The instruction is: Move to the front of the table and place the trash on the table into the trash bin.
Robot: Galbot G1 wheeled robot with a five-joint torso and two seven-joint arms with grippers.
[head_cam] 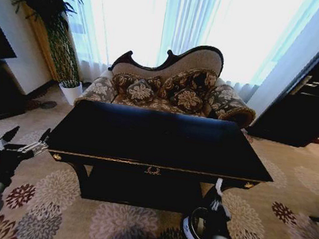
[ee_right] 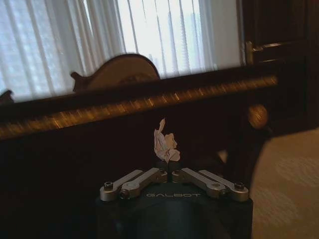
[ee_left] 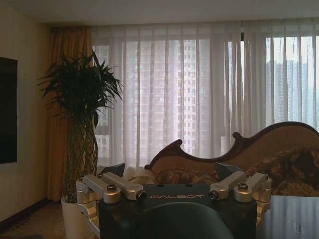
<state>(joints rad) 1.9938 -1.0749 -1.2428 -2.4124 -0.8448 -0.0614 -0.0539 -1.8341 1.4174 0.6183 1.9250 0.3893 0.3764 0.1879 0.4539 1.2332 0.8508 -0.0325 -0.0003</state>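
While I stand before the long glossy black table with gold trim (head_cam: 162, 141), my head view puts my right gripper (head_cam: 217, 194) at five o'clock, over the small black cylindrical bin (head_cam: 194, 226); my left gripper (head_cam: 24, 143) waits spread wide at nine. My right wrist view shows its fingers pinching a crumpled white paper scrap (ee_right: 165, 143). Next, I judge, comes lowering and letting go.

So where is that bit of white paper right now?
The white paper scrap is pinched in the right gripper, low in front of the black table, just above the trash bin on the robot's right.
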